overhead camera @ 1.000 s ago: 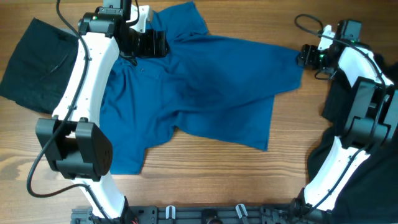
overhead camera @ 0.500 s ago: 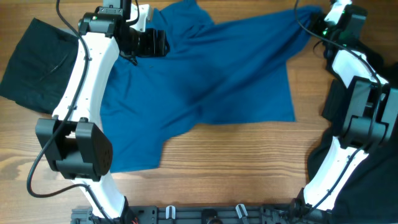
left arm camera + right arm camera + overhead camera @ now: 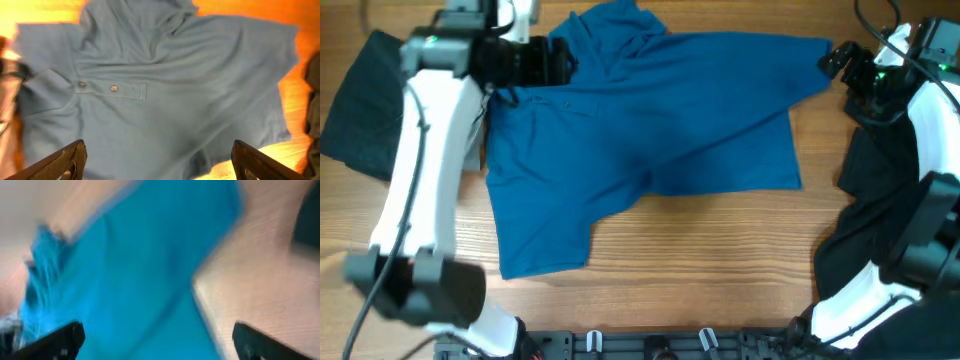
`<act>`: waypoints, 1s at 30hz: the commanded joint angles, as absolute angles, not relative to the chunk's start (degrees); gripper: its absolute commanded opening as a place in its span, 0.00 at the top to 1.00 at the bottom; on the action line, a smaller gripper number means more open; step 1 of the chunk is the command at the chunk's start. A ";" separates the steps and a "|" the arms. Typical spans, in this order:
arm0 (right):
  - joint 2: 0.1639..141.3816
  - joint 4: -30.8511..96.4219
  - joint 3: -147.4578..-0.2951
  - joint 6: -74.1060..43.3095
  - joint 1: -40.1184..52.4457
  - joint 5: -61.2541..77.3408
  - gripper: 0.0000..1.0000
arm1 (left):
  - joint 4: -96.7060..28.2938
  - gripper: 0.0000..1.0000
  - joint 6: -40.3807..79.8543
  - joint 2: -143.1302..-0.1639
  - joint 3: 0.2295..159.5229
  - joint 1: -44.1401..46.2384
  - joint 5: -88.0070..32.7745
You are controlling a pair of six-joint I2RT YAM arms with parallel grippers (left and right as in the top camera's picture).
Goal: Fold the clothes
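The large mid-blue short-sleeved polo shirt (image 3: pixel 660 120) lies spread, placket up, on the wooden table (image 3: pixel 700 270). It is creased and no fold is made, so I judge the task barely begun. The left gripper (image 3: pixel 560 65) sits by the collar and the right gripper (image 3: pixel 832 60) just beside the opposite corner — both with fingers wide, holding nothing.

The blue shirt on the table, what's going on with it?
Two robot arms are laying out a blue polo shirt on the wooden table. It lies spread but rumpled. The left claw hangs open over the collar end, and the right claw is open at the opposite corner; neither grips cloth. A black garment lies to the left.
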State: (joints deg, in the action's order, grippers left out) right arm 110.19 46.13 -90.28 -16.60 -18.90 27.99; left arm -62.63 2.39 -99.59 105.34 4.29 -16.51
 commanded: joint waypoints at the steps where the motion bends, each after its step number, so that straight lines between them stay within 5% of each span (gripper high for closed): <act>1: 111.35 56.80 -85.03 -19.94 -14.06 17.43 0.09 | -66.89 0.05 1.69 -94.70 105.91 3.03 -16.38; 5: 111.35 58.74 -76.60 -22.15 -12.82 6.61 0.32 | -74.65 0.06 1.67 -93.58 105.91 1.10 -15.92; 14: 111.35 50.04 -65.12 -22.22 -12.80 8.80 0.28 | -80.03 0.05 1.67 -87.31 105.91 -0.45 -13.13; 16: 111.31 49.34 -65.36 -20.47 -12.82 10.46 0.47 | -80.44 0.03 1.65 -86.24 105.91 -0.45 -12.69; 19: 110.74 54.48 -67.77 -17.98 -12.82 9.47 0.96 | -81.32 0.03 1.67 -85.80 105.91 -0.45 -11.90; 30: 99.53 78.50 -72.10 -28.91 -17.12 -6.52 0.96 | -87.05 0.00 1.69 -86.54 105.86 -0.45 -7.35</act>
State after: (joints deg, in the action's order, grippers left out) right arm 100.66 76.49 -71.07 -27.03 -16.01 -0.32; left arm -86.35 2.37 -86.39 105.41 -0.08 -8.40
